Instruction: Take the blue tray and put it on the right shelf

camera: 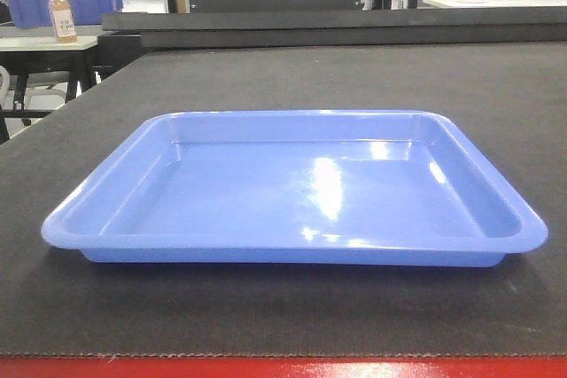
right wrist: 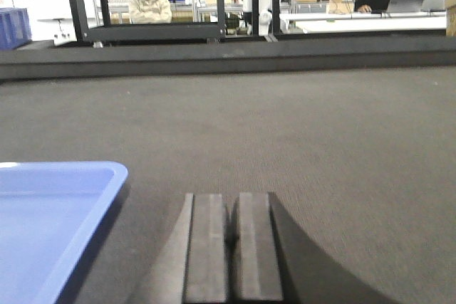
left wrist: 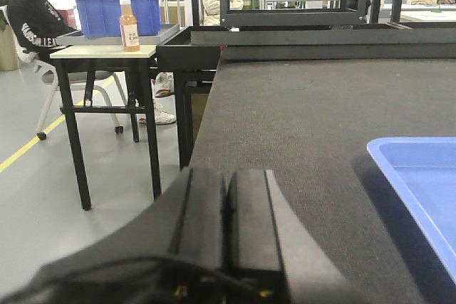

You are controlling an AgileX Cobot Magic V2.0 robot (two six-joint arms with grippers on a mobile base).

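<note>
The blue tray (camera: 301,192) lies flat and empty on the black-topped table (camera: 283,77), close to the front red edge. My left gripper (left wrist: 226,176) is shut and empty, low over the table to the left of the tray, whose left rim shows in the left wrist view (left wrist: 406,169). My right gripper (right wrist: 234,201) is shut and empty, to the right of the tray, whose right corner shows in the right wrist view (right wrist: 71,183). Neither gripper shows in the front view. The right shelf is out of view.
A side table (left wrist: 103,51) at the far left holds a deep blue bin (left wrist: 114,12) and an orange bottle (left wrist: 129,26). A black frame rack (right wrist: 146,1) stands behind the table's far raised edge. People sit at the left and in the background.
</note>
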